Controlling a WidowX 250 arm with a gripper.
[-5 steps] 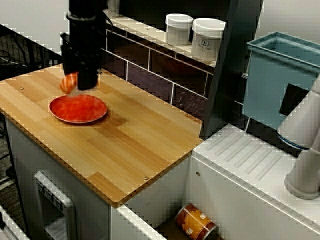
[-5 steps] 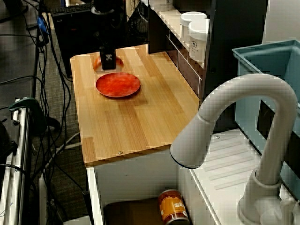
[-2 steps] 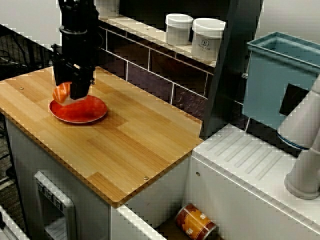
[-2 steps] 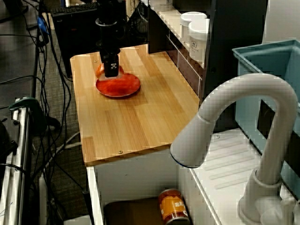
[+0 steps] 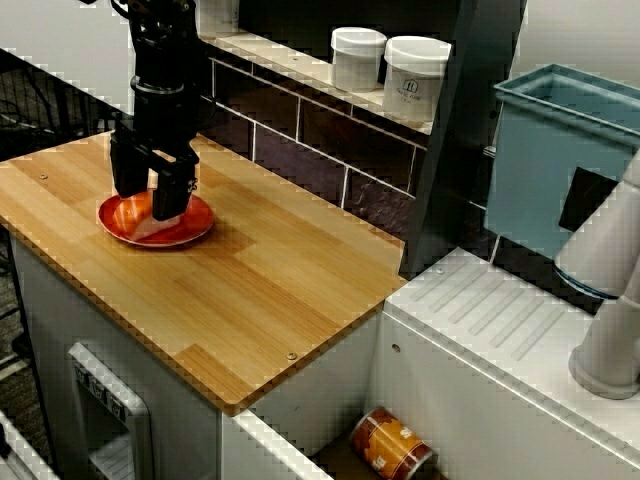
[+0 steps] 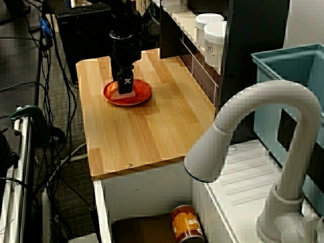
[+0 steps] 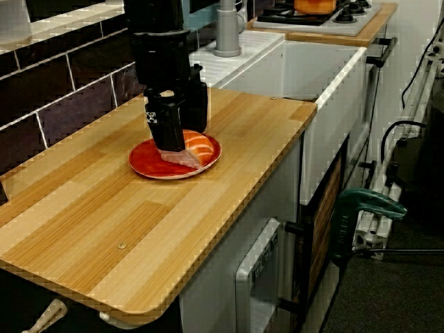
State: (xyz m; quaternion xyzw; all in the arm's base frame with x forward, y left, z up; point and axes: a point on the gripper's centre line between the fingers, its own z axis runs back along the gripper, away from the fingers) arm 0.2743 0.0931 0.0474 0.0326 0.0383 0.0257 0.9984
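My black gripper (image 5: 150,200) stands low over a red plate (image 5: 196,226) at the far left of the wooden counter (image 5: 260,290). It is open around a piece of salmon sushi (image 5: 134,213), orange on top with white rice below. In the view from the counter's end the salmon sushi (image 7: 198,147) rests on the red plate (image 7: 146,167), sticking out to the right of the gripper (image 7: 172,143). In the view over the faucet the gripper (image 6: 125,89) covers the sushi and stands on the red plate (image 6: 142,94).
Two white jars (image 5: 357,58) (image 5: 415,78) stand on the tiled ledge behind the counter. A teal bin (image 5: 545,150) and a white faucet (image 6: 253,131) are at the sink to the right. A can (image 5: 392,446) lies below the counter. Cables hang past the counter's far side.
The gripper carried the sushi from behind the plate forward and down onto it. The sushi now rests on the plate between the fingers.
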